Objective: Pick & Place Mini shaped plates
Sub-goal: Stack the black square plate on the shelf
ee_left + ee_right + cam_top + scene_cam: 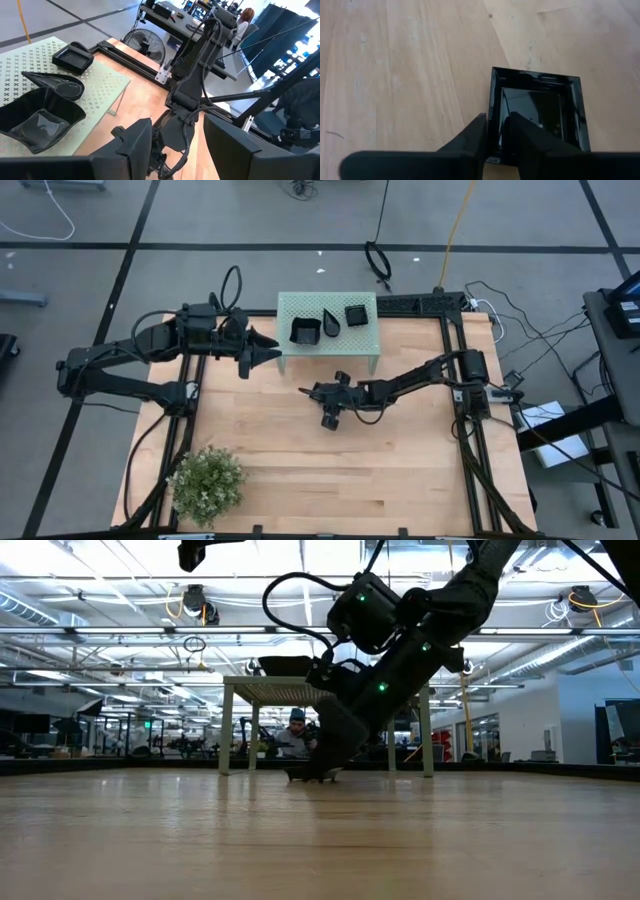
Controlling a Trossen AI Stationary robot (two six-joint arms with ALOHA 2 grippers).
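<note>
A small square glossy black plate [537, 112] lies flat on the wooden table, near the centre under my right gripper [496, 136], which points down and is closing on it. The plate shows in the high view [330, 421] and the low view [308, 777]. Three more black plates sit on the mint-green stand [365, 345]: a wavy-edged square [305, 330], a teardrop [331, 323] and a small square [356, 314]. My left gripper [272, 352] hovers open just left of the stand, its fingers wide apart in its wrist view [180, 155]. My right gripper is about to pinch one side wall of the small square plate [495, 122] near a corner. One finger [475, 137] is outside the rim and the other [522, 137] inside the hollow. The fingers come from above, pointing down. The plate sits flat on the wood.
A green bushy plant [207, 482] stands at the table's near left corner. The stand's legs [228, 735] rise at the far side. Dark frame rails [458, 415] run along the table's edges. A person [296, 720] sits far behind the table.
</note>
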